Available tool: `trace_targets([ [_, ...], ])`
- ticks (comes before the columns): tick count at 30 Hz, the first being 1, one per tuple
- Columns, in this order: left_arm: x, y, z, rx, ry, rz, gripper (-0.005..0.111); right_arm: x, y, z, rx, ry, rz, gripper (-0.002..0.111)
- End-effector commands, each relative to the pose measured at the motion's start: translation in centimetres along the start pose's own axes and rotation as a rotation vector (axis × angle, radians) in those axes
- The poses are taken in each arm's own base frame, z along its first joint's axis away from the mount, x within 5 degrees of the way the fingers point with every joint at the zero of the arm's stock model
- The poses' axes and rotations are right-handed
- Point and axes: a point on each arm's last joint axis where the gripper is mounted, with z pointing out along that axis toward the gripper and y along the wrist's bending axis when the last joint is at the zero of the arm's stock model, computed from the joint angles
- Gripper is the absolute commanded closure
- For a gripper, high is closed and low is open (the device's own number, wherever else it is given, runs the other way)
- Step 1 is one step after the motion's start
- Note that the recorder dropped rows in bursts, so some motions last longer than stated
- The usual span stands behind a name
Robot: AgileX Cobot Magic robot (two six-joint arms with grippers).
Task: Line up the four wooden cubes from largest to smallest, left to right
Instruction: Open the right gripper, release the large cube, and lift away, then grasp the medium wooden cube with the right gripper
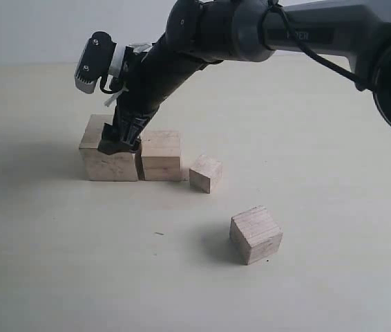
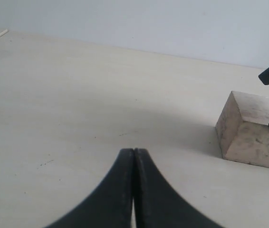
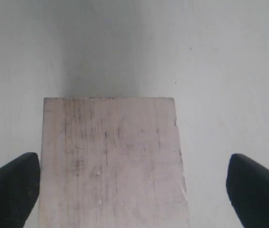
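The largest cube [image 1: 106,164] sits at the row's left end, straddled by the right pincer [image 1: 119,146], which is spread wide and grips nothing. The second cube [image 1: 161,155] seems to touch it, so a skewed lift-off could knock both askew. The third cube [image 1: 255,234] lies well apart, while the smallest cube [image 1: 206,173] occupies its slot. Only the left wrist view shows the left pincer [image 2: 133,152], closed and empty.

Black arm [image 1: 182,59], black cable [image 1: 322,61], grey camera housing [image 1: 85,72], tapered black jaws.
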Motion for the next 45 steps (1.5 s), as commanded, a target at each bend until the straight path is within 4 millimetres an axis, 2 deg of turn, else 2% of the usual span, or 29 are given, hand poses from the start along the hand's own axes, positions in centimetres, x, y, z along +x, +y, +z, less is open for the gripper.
trace_targets([
  [1, -0.1, 0.0, 0.0, -0.004, -0.013, 0.007, 0.107, 0.0, -0.2, 0.1, 0.007, -0.006, 0.011, 0.003],
  [9, -0.1, 0.0, 0.0, -0.004, -0.013, 0.005, 0.107, -0.8, -0.3, -1.3, 0.024, -0.009, -0.023, 0.003],
  [13, -0.1, 0.0, 0.0, -0.004, -0.013, 0.005, 0.107, -0.3, -0.3, -1.4, 0.024, 0.039, -0.077, 0.003],
  [24, -0.1, 0.0, 0.0, -0.004, -0.013, 0.005, 0.107, -0.2, -0.2, -1.4, 0.012, 0.053, -0.063, 0.003],
  [28, -0.1, 0.0, 0.0, -0.004, -0.013, 0.005, 0.107, -1.0, -0.1, -2.4, 0.006, 0.021, -0.044, 0.003],
  [37, -0.1, 0.0, 0.0, -0.004, -0.013, 0.006, 0.107, -3.8, 0.5, -7.5, 0.004, -0.031, -0.082, 0.003],
  [45, -0.1, 0.0, 0.0, -0.004, -0.013, 0.008, 0.107, -2.7, 0.9, -8.0, -0.040, 0.084, -0.130, 0.003],
])
